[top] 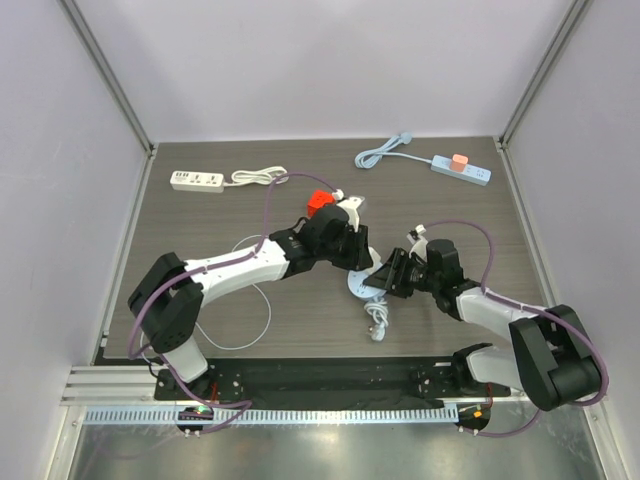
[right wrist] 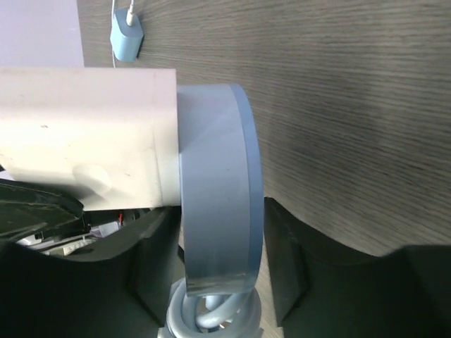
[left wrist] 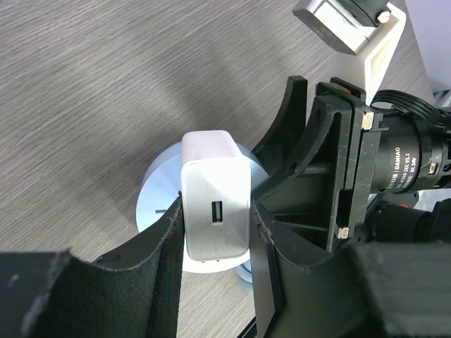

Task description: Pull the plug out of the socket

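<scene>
A white plug (left wrist: 215, 204) with a USB slot sits in a round light-blue socket (left wrist: 156, 193) on the dark wood table. My left gripper (left wrist: 215, 227) is shut on the plug, one pad on each side. In the top view the left gripper (top: 350, 262) covers the plug, and the socket (top: 362, 284) lies between both arms. My right gripper (right wrist: 218, 239) is closing on the socket's disc (right wrist: 215, 183), with the white plug (right wrist: 84, 137) to its left. The right gripper also shows in the top view (top: 386, 276).
The socket's grey cable (top: 377, 320) coils near the front. A white power strip (top: 196, 180) lies back left, and a blue power strip (top: 461, 168) with an orange plug back right. A red object (top: 319, 200) sits behind the left arm. A thin white cable (top: 262, 305) loops at the left.
</scene>
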Motion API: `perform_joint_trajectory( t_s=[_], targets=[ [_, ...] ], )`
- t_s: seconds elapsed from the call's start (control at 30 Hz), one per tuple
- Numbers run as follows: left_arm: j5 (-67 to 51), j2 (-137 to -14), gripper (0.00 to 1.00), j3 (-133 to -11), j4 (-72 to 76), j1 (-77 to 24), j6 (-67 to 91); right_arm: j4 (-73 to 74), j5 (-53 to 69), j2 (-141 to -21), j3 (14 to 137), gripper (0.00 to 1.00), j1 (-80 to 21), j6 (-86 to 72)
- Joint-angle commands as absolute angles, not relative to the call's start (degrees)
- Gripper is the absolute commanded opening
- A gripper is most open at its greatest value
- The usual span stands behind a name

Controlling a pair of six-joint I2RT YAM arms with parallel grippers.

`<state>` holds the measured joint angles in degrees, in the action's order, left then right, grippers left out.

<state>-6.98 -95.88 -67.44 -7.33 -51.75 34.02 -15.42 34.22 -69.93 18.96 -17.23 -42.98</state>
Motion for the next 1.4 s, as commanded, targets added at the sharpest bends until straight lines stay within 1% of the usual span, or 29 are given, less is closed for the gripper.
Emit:
perform_joint_trajectory(
  t_s=[0.0, 0.03, 0.07, 0.13, 0.17, 0.2, 0.33, 0.43, 0.57, 0.63, 0.7, 0.73, 0.8, 0.83, 0.9, 1.0, 1.1, 1.23, 1.37],
  targets=[
    [-11.51, -92.64, 0.0, -67.07, -0.26, -51.77, 35.42, -21.26, 33.66, -71.1, 18.11, 0.51, -17.23, -44.21],
    [-11.6, -92.72, 0.0, -66.8, -0.35, -51.77, 35.42, -22.57, 33.58, -71.97, 17.93, 0.46, -17.14, -44.82],
    [-11.51, -92.64, 0.0, -66.62, -0.35, -51.77, 35.25, -22.94, 33.57, -72.33, 17.84, 0.31, -17.14, -45.09],
    [-10.64, -91.94, 0.0, -65.4, 1.13, -51.77, 34.98, -23.03, 32.44, -73.47, 17.67, 0.16, -17.05, -45.87],
    [-10.2, -91.5, 0.0, -64.78, 1.58, -51.77, 34.89, -22.51, 31.91, -73.82, 17.67, 0.04, -17.14, -45.88],
    [-10.02, -91.06, 0.0, -63.82, 2.37, -51.77, 34.81, -21.98, 31.3, -74.0, 17.58, 0.01, -17.14, -46.05],
    [-9.14, -87.11, 0.0, -57.93, 10.18, -51.77, 34.63, -21.8, 28.57, -73.57, 16.18, 0.01, -16.96, -47.54],
    [-8.7, -84.47, 0.0, -56.17, 12.64, -51.77, 34.02, -21.79, 26.55, -72.51, 15.03, 0.01, -16.53, -49.3],
    [-5.89, -80.43, 0.0, -51.08, 17.39, -51.77, 34.45, -25.83, 27.59, -71.98, 12.84, 0.01, -15.65, -51.68],
    [-4.22, -78.67, 0.0, -50.71, 17.93, -51.77, 34.8, -26.72, 28.65, -72.86, 12.39, 0.01, -15.56, -51.42],
    [-2.21, -79.1, 0.0, -54.2, 14.44, -51.77, 35.16, -24.71, 28.22, -73.39, 13.44, 0.01, -15.56, -49.49],
    [-1.41, -79.8, 0.0, -56.75, 7.54, -51.77, 35.16, -20.69, 26.39, -73.21, 13.97, 0.01, -15.56, -46.52],
    [-0.44, -82.25, 0.0, -63.06, -1.79, -51.77, 35.33, -14.19, 23.92, -72.43, 15.9, 0.01, -16.52, -43.52],
    [1.13, -82.87, 0.0, -64.58, -3.85, -51.77, 35.33, -12.5, 21.47, -71.03, 16.6, 0.01, -17.22, -41.5],
    [1.32, -83.14, 0.0, -65.74, -5.36, -51.77, 35.16, -11.69, 20.92, -69.53, 16.88, 0.01, -17.67, -41.39],
    [2.37, -81.13, 0.0, -64.43, -5.27, -51.68, 35.24, -11.78, 20.3, -67.41, 17.66, 0.01, -17.58, -41.92],
    [3.6, -77.88, 0.0, -60.66, -5.45, -51.68, 35.16, -11.78, 20.83, -68.64, 20.21, 0.01, -16.71, -41.49],
    [3.87, -73.05, 0.0, -52.85, -5.54, -51.42, 36.64, -13.7, 23.72, -74.17, 25.39, 0.01, -14.33, -41.13],
    [4.57, -69.18, 0.0, -46.87, -5.28, -50.45, 38.31, -16.52, 24.79, -81.28, 32.76, 0.01, -14.06, -41.31]
  ],
)
